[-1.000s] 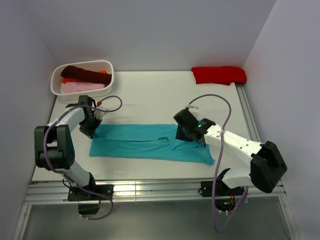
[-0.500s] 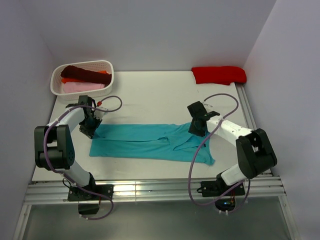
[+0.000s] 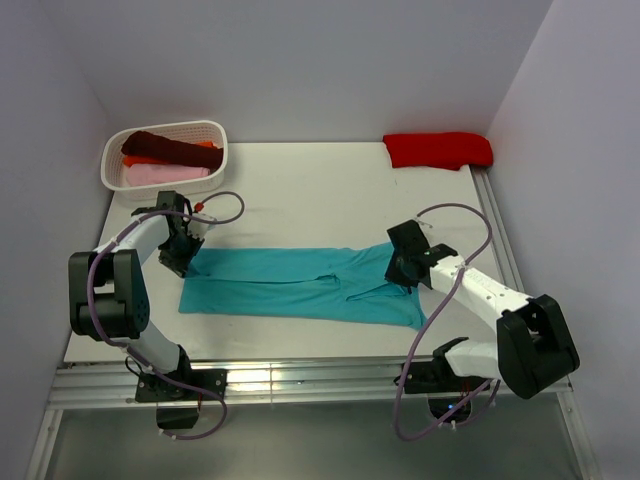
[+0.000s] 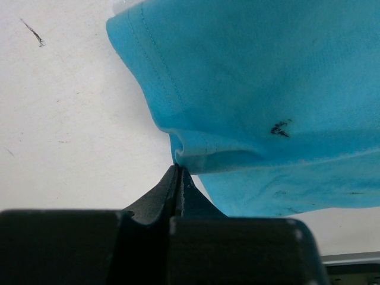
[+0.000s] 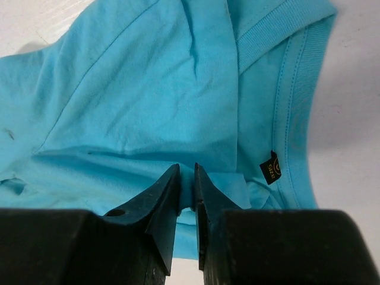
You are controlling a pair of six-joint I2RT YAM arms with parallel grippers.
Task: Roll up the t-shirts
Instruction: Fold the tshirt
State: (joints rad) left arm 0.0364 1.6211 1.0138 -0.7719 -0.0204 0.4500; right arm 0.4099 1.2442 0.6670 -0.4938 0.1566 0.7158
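My left gripper [image 4: 179,169] has its fingers pressed together on the hem of the teal t-shirt [image 4: 267,77], nipping a small fold at the very tips. In the overhead view it sits at the shirt's left end [image 3: 183,262].

My right gripper [image 5: 187,172] has its fingers drawn close, leaving only a thin slit over the cloth beside the collar [image 5: 279,24] and a black size tag [image 5: 271,168]. I cannot tell whether cloth is caught between them.

The teal t-shirt [image 3: 290,285] lies stretched in a long flat band across the lower middle of the white table [image 3: 300,190].

Farther off, at upper left, a white basket [image 3: 222,150] holds a dark maroon t-shirt [image 3: 170,148], an orange t-shirt [image 3: 140,160] and a pink t-shirt [image 3: 165,174]. At upper right lies a bright red t-shirt [image 3: 438,149].
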